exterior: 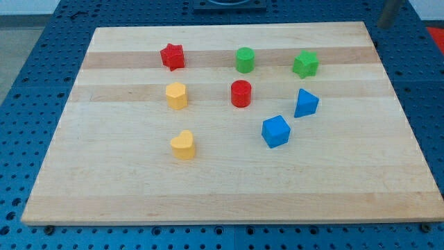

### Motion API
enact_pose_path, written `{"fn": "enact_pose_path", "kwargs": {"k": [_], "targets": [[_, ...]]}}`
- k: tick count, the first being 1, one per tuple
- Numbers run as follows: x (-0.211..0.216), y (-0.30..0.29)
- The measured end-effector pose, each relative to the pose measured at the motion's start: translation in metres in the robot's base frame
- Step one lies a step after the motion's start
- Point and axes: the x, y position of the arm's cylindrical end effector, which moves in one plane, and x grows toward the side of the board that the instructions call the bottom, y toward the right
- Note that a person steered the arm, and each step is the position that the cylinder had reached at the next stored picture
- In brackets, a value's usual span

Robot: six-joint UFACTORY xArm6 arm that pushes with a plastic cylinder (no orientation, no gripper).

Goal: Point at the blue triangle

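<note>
The blue triangle (pixel 305 103) stands on the wooden board (pixel 229 194), right of centre. A dark rod shows at the view's top right, and its lower end, my tip (pixel 383 26), sits just past the board's top right corner. The tip is well above and to the right of the blue triangle and touches no block. The nearest block to it is the green star (pixel 305 64).
A blue cube (pixel 275 131) lies below and left of the triangle. A red cylinder (pixel 241 93), a green cylinder (pixel 244 60), a red star (pixel 172 56), a yellow hexagon (pixel 176 95) and a yellow heart (pixel 183 145) lie further left. A blue perforated table (pixel 28 83) surrounds the board.
</note>
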Motion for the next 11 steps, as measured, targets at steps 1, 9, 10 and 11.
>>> {"fn": "enact_pose_path", "kwargs": {"k": [1,9,10,11], "targets": [[0.022,-0.02],[0.171,-0.233],[0.195,-0.243],[0.219,-0.24]]}}
